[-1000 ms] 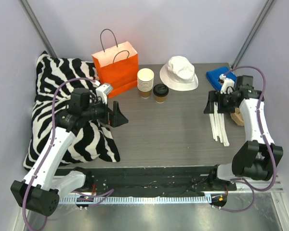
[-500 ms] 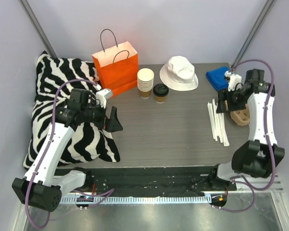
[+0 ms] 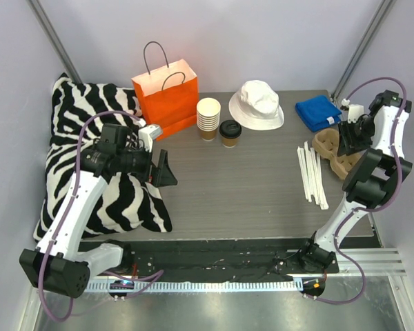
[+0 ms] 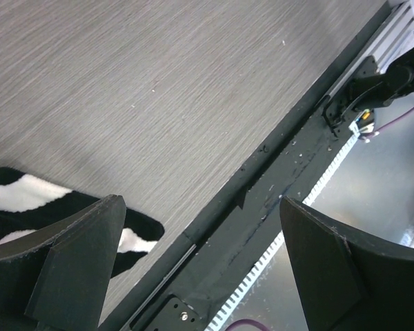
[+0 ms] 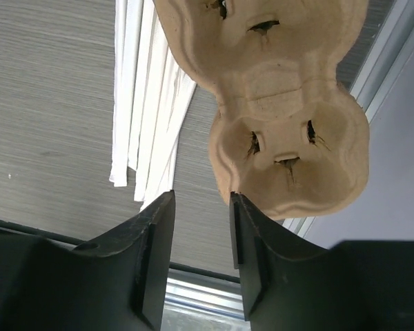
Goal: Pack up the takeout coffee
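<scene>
The grey wood-grain table [image 3: 248, 186] has the coffee [image 3: 230, 133] at its back, just beside the cup stack [image 3: 208, 117] and well apart from both my grippers. My left gripper [image 4: 200, 234] hangs wide open and empty. My right gripper [image 5: 199, 221] shows a slim gap with nothing in it, beside the carrier [image 5: 290, 131]. I judge the cup light, its paper wall crushable and its lid slick, so I'd pinch mid-wall, gently. Its long axis is vertical, lid up.
</scene>
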